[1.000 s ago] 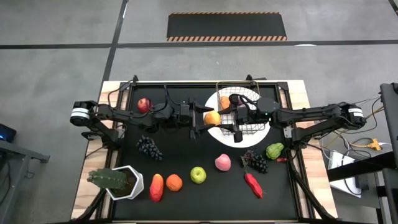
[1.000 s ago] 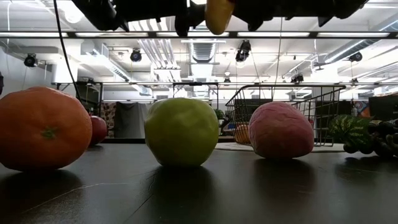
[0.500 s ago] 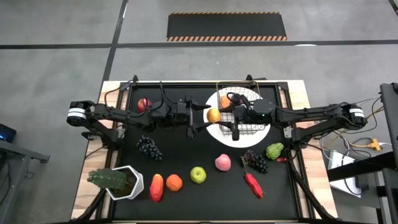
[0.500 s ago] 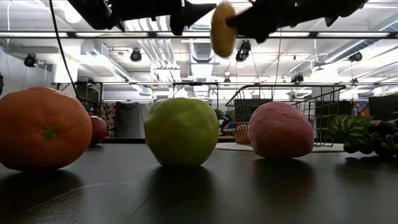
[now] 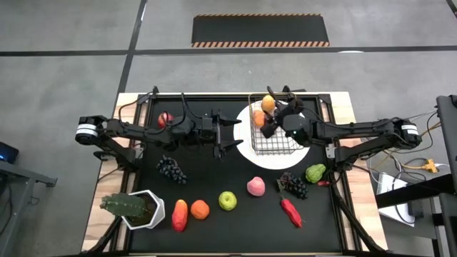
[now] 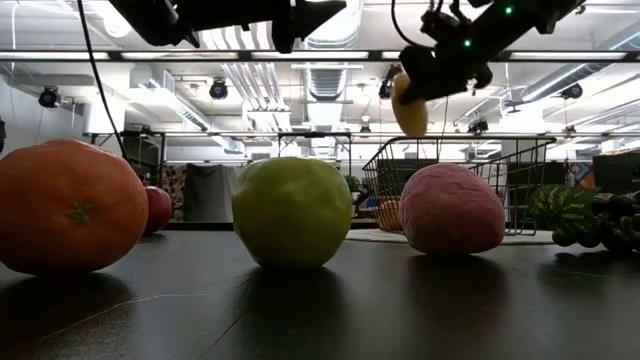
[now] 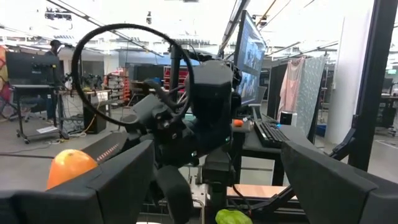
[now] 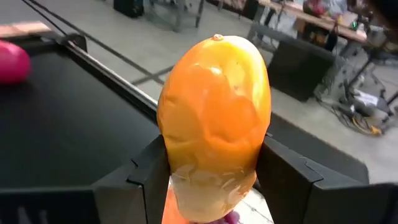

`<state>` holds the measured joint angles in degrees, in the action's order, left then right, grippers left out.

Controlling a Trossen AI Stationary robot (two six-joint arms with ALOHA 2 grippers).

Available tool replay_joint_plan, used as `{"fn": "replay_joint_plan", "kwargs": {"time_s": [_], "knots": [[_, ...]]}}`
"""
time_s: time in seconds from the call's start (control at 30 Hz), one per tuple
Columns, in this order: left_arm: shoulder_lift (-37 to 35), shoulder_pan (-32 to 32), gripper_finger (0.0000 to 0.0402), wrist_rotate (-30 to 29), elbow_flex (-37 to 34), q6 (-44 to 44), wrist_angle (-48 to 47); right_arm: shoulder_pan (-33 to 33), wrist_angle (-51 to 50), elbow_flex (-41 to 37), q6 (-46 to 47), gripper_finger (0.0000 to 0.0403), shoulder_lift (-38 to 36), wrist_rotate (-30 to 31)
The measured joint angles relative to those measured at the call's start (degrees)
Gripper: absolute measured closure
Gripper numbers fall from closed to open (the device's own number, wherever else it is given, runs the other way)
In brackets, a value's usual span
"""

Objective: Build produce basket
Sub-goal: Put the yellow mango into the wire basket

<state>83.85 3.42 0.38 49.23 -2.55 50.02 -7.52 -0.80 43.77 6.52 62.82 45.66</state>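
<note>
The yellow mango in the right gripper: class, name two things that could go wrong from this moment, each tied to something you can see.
1. The right gripper holds the yellow mango only by its lower part, above the basket's far rim; it might slip out or land outside.
2. An orange already lies in the basket; a dropped mango could bounce off it.
The left gripper hangs open nearby.

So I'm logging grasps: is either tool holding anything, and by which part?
The right tool grips the yellow mango across its lower sides, above the basket. The left tool holds nothing.
</note>
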Motion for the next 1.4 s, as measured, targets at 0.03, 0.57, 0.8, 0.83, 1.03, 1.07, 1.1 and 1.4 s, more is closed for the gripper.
{"fn": "replay_joint_plan", "kwargs": {"time_s": [0.03,0.57,0.8,0.83,1.03,1.07,1.1,1.4], "knots": [[0.0,0.0,0.0069,0.0,0.0,0.0,0.0,-0.1,-1.0,0.0,0.5,0.0212,0.0,0.1],[0.1,0.0,0.0069,-0.2,0.0,0.0,0.0,-0.4,-2.8,0.0,1.9,0.0211,-0.2,0.4],[0.1,0.0,0.0069,-0.4,0.0,0.0,0.0,-0.4,-2.9,0.0,1.9,0.0211,-0.2,0.4],[0.1,0.0,0.0069,-0.4,0.0,0.0,0.0,-0.4,-2.9,0.0,1.9,0.0211,-0.2,0.4],[0.1,0.0,0.0069,-0.3,0.0,0.0,0.0,-0.4,-2.9,0.0,3.6,0.0211,-0.2,0.4],[0.1,0.0,0.0069,-0.3,0.0,0.1,0.0,-0.4,-3.1,0.0,4.7,0.0211,-0.2,0.4],[0.1,0.0,0.0069,-0.3,0.0,0.3,0.0,-0.4,-3.6,0.0,6.1,0.0211,-0.2,0.4],[-0.7,0.2,0.0069,-0.5,0.0,1.9,0.0,-0.4,-13.1,0.0,18.0,0.0211,-0.1,2.1]]}}
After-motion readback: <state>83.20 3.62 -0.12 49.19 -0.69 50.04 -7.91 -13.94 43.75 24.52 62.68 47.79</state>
